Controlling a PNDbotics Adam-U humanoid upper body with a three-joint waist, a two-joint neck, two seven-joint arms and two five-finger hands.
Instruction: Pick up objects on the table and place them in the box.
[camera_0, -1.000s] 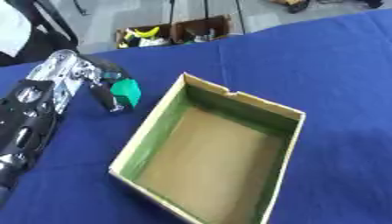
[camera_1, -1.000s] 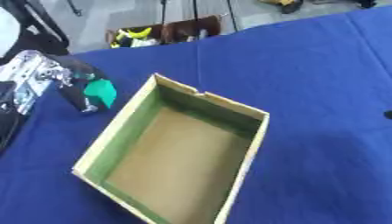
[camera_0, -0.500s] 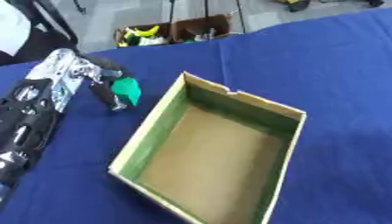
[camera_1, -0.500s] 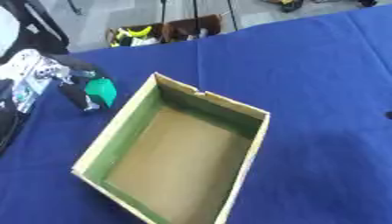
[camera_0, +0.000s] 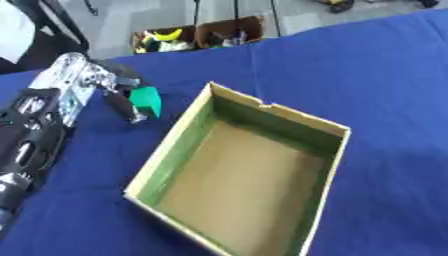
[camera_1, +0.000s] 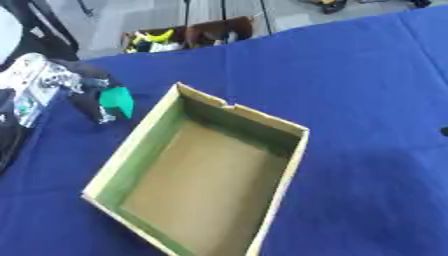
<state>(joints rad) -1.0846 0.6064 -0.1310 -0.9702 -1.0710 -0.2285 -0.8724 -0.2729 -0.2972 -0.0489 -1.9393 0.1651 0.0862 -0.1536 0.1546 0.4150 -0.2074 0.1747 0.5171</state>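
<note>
The green object (camera_0: 145, 100) lay in the left eye view just outside the box (camera_0: 328, 150), off the box's left wall near its far corner, and whether it rested on the blue tablecloth (camera_0: 376, 75) or hung just clear of it could not be told. The left hand (camera_0: 112, 86) was directly at it: dark fingers curled down round the object's left side, one finger running beneath it toward the box, so the hand was closed on the object (its exact shape could not be made out, only a small blocky green form). The silver and black arm ran back from the hand away from the box, toward the view's lower left. The box itself was an open cardboard tray with green-tinted inner walls and a bare brown floor, nothing inside it. Beyond the box's far corner, past the edge of the cloth, stood cartons (camera_0: 197, 37) holding yellow and dark items.

In the right eye view the green object (camera_1: 116, 101) again sat just off the box's (camera_1: 289, 165) left wall near the far corner, not touching the rim. The left hand (camera_1: 87, 95) covered the side of the object turned away from the box, fingers bent round it. The right hand appeared in neither view.
</note>
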